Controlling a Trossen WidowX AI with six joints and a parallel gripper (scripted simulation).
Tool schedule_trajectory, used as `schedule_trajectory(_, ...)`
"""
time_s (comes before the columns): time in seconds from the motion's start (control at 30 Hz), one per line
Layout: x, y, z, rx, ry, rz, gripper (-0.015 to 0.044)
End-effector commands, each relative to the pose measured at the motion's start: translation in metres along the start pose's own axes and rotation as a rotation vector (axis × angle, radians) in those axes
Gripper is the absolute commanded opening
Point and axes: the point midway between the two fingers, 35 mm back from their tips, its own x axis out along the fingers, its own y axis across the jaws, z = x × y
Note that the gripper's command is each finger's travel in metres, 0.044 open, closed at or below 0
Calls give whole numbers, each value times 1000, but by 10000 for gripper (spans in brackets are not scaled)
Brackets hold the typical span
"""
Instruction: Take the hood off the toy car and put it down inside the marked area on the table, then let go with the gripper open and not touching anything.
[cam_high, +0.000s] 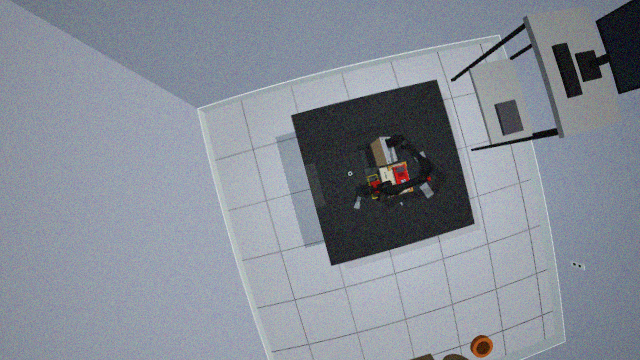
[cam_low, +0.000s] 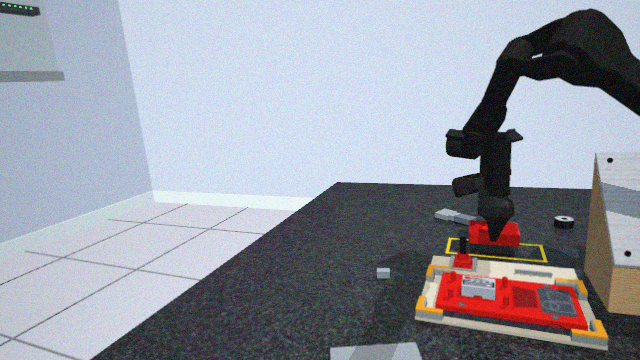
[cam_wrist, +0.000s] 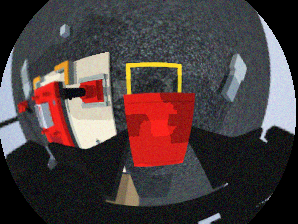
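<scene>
The hood is a red block (cam_high: 375, 185) (cam_low: 511, 234) (cam_wrist: 159, 115). My gripper (cam_low: 494, 237) is shut on it and holds it low over the table, with dark shadow beneath it. The marked area is a yellow outline (cam_low: 545, 253) (cam_wrist: 153, 64); the hood hangs over or just behind its far part in the exterior view and covers part of it in the wrist view. The toy car (cam_high: 401, 172) (cam_low: 520, 311) (cam_wrist: 60, 127) has a red chassis with a grey engine block and sits in a cream tray with orange corners. The gap under the hood is hard to judge.
A red piece with a black post (cam_low: 463, 261) (cam_wrist: 95, 91) stands on the tray's edge near the outline. A grey tool (cam_low: 450, 215) (cam_wrist: 235, 77) lies behind, a black-and-white ring (cam_low: 564, 222) to the right. A wooden box (cam_low: 622, 290) stands at the right, a small pale block (cam_low: 383, 273) left.
</scene>
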Motion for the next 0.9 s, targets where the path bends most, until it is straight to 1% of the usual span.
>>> schedule_trajectory(0.0, 3, 1, -2, 10, 0, 7, 0)
schedule_trajectory(0.87, 14, 1, -2, 10, 0, 8, 0)
